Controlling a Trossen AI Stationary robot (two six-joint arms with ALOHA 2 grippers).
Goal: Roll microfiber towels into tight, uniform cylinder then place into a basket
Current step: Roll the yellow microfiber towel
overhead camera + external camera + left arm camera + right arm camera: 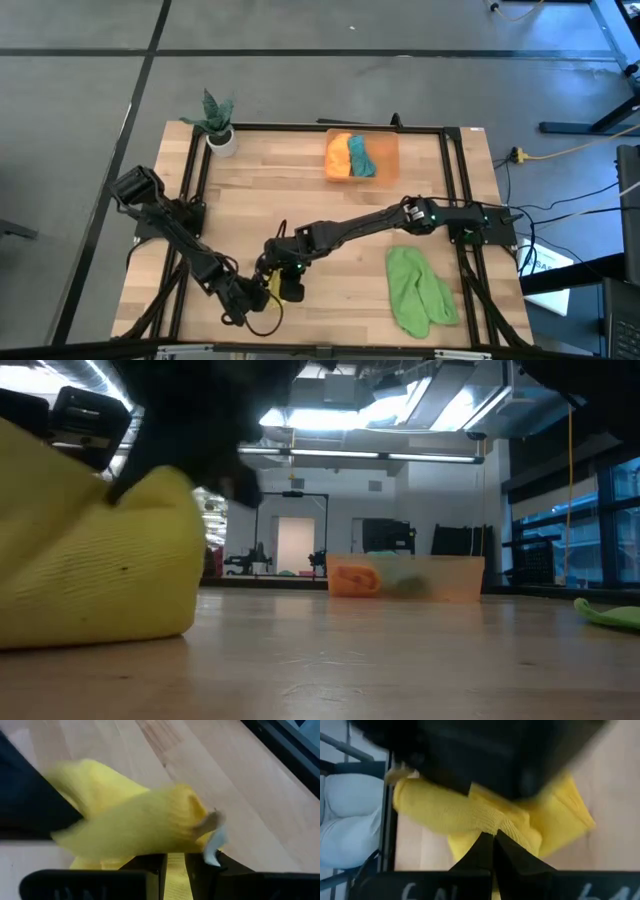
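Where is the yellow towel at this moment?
In the high view the yellow towel is near the table's front edge, left of centre, pinched between the left gripper and right gripper, far from the basket.

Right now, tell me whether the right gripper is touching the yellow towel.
Touching. The right wrist view shows the right gripper pinched shut on a fold of the yellow towel.

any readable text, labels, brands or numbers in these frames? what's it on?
None can be read.
Pale marks on the dark body of the right gripper, at the bottom of the right wrist view: blurred and cut off.
White tag on the yellow towel: no print shows.
Basket, plant pot, table: no labels visible.
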